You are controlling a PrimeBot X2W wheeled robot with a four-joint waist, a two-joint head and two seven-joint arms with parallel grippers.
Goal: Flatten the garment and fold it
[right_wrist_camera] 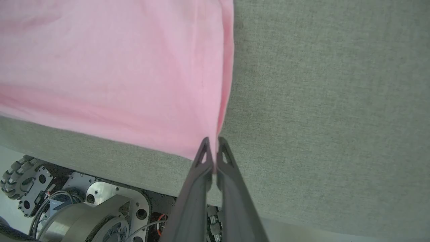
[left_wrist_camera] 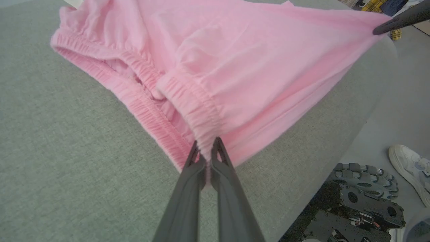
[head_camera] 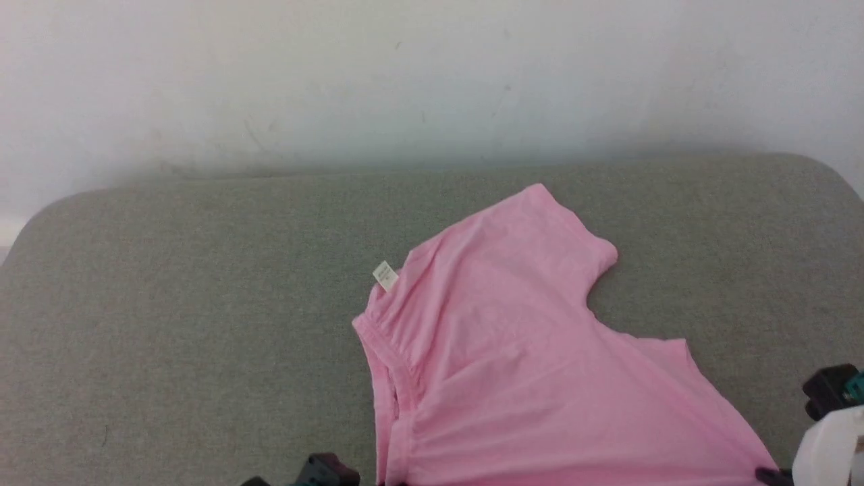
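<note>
Tightly closed, left pincer point(left_wrist_camera: 205, 143) nips waistband of garment point(left_wrist_camera: 252, 67); right pincer point(right_wrist_camera: 211, 140) nips hem corner

left gripper point(left_wrist_camera: 205, 148) fingers pinched on the garment point(left_wrist_camera: 242, 67) waistband; right gripper point(right_wrist_camera: 212, 148) clamped on its hem, pale forearm point(head_camera: 827, 445) at 4 o'clock in the head view

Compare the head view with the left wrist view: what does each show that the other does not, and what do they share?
Head view: the pale wall behind, and the garment with its two legs spread apart. Left wrist view: the left fingers pinched shut on the gathered waistband, a white shoe on the floor, and the robot's wheeled base. Both: the pink garment lying on the grey padded surface.
</note>
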